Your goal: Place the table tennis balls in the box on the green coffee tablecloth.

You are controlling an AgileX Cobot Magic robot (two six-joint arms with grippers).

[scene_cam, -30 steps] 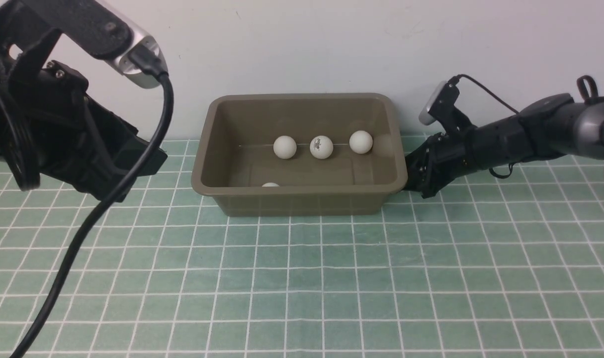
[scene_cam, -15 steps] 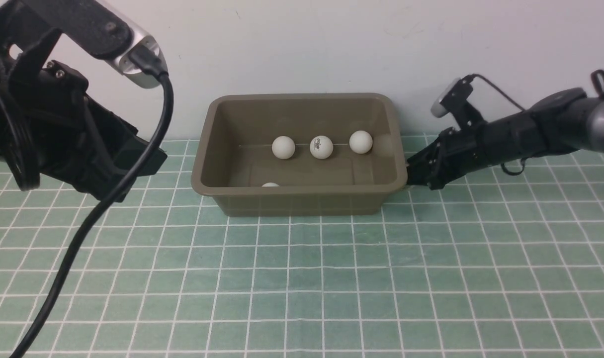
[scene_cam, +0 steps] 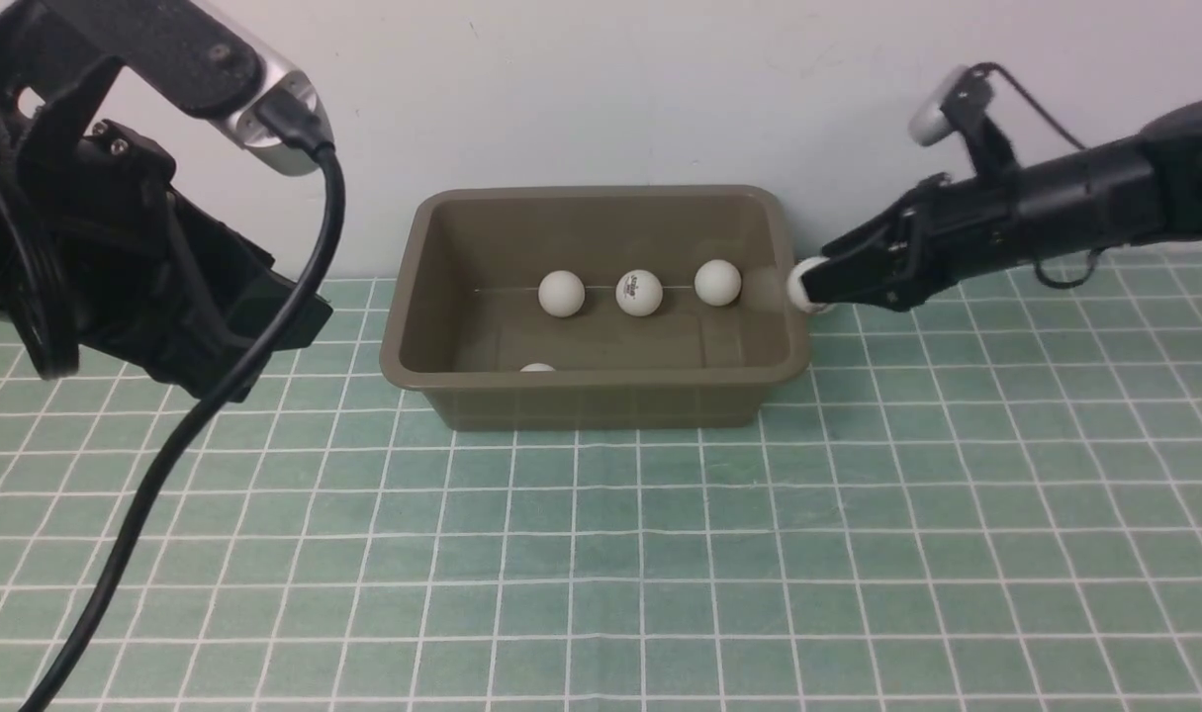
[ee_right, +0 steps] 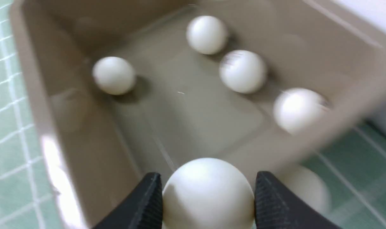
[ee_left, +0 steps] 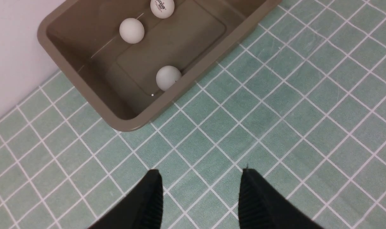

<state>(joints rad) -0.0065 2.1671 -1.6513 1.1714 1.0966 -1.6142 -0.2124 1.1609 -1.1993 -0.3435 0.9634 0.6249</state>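
Right gripper [ee_right: 208, 190], black ribbed fingers [ee_right: 148, 200] pressed onto 1 small matte white table tennis ball [ee_right: 208, 194] at its widest girth, so the sphere cannot roll out; nothing else is pinched. In the front view this held ball [scene_cam: 806, 287] hangs clear of the cloth, just beside the right-end rim of the olive-brown rectangular plastic box [scene_cam: 601, 400]. The arm reaches in low from the right, so release should need only a short carry over the rim. Inside the box lie 4 more white balls: a row of 3 balls [scene_cam: 639, 293] along the far wall and 1 ball [scene_cam: 537, 368] against the near wall, half hidden by it. A blurred pale round shape [ee_right: 307, 187] just outside the box may be a further ball; this cannot be settled. The box stands on the teal-green tablecloth with thin white grid lines [scene_cam: 601, 554], close to the pale back wall [scene_cam: 601, 89]. Left gripper [ee_left: 200, 178] hovers spread and empty above bare cloth near the box's left end, well apart from the work
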